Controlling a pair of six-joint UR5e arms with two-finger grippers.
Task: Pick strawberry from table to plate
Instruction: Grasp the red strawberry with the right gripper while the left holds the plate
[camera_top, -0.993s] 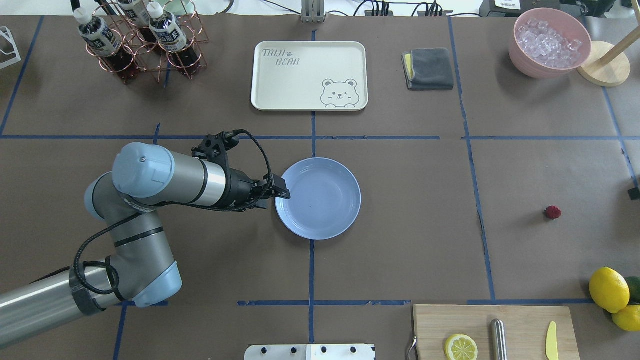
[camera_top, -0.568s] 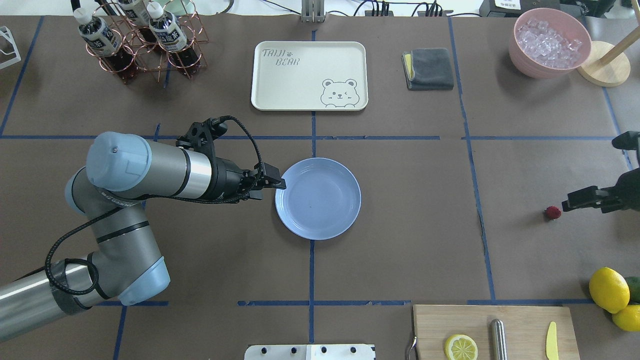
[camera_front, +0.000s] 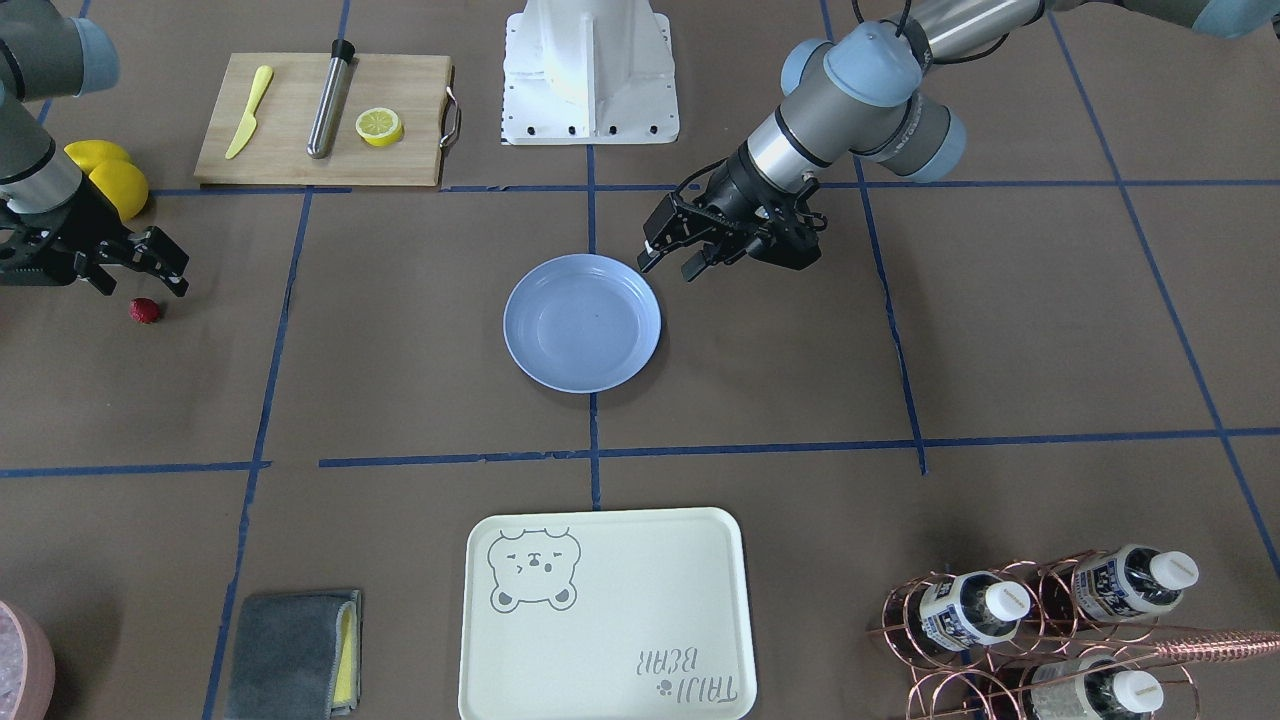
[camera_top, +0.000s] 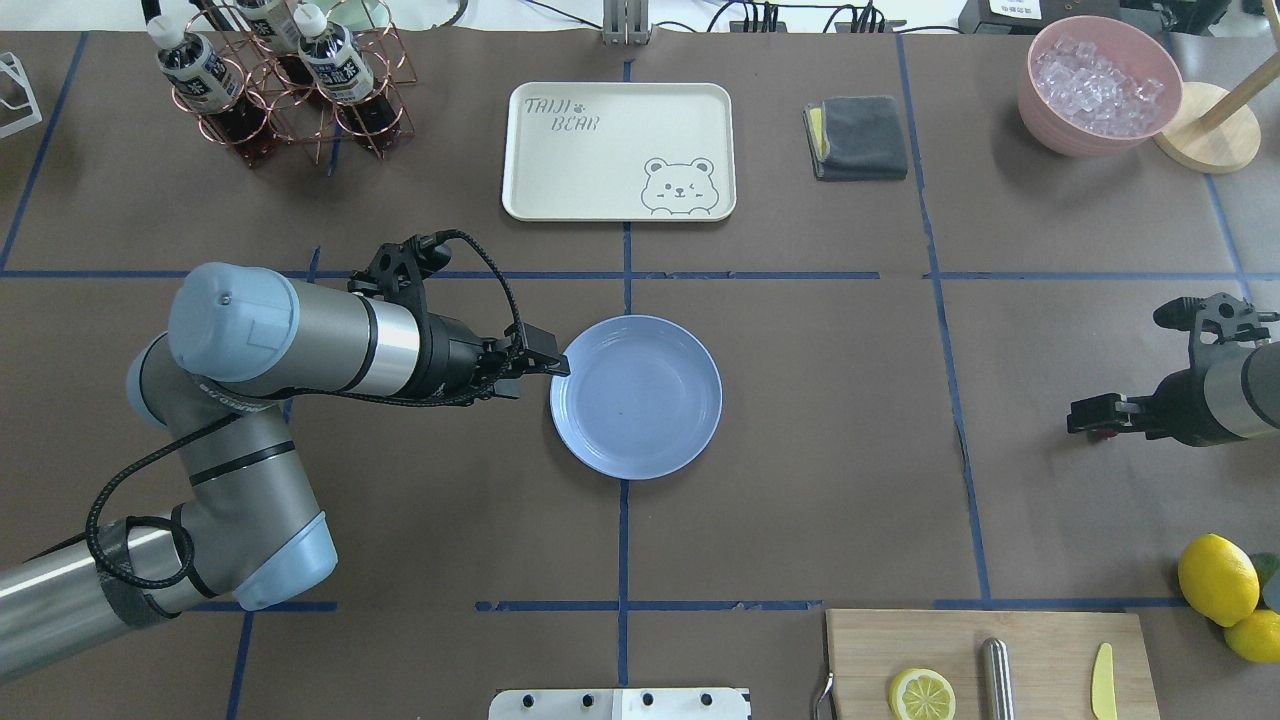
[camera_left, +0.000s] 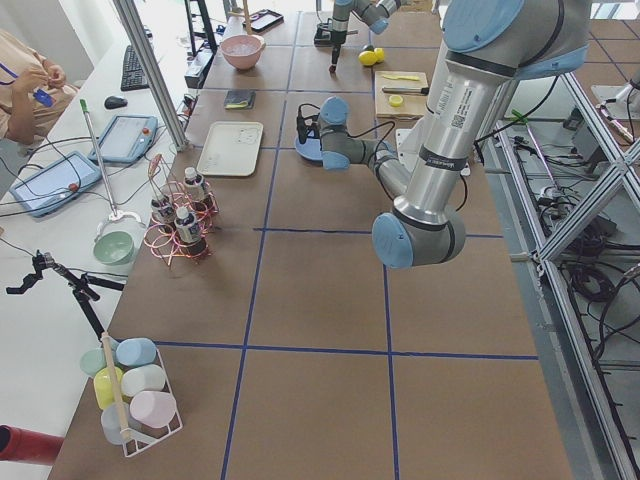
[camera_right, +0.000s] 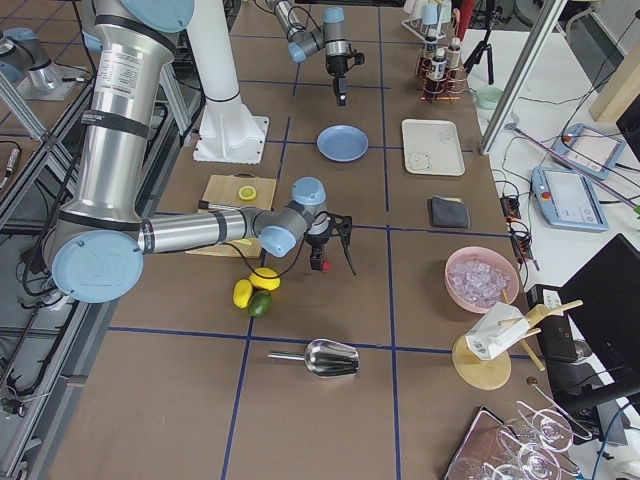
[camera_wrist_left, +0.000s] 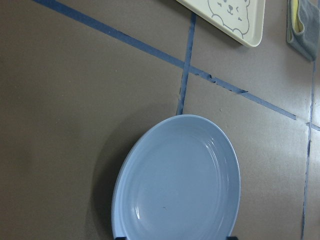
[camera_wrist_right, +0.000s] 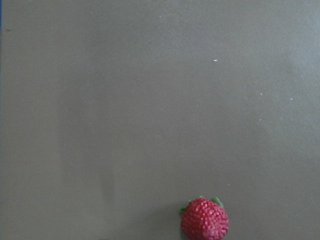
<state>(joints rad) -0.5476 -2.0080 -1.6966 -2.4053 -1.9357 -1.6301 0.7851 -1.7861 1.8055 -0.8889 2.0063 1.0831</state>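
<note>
Our right tool (camera_front: 140, 283) hangs released, jaws spread, over the strawberry (camera_front: 144, 311). The berry lies on the bench (camera_front: 400, 400), well apart from the plate (camera_front: 582, 322). Our left tool (camera_front: 668, 265), also released, hovers beside the plate's rim.

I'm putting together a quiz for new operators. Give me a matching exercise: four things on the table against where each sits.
1 strawberry
2 plate
3 lemon slice
4 grey cloth

A on the cutting board
B beside the bear tray
C at the right gripper
D next to the left gripper

Pairs: 1-C, 2-D, 3-A, 4-B
</note>
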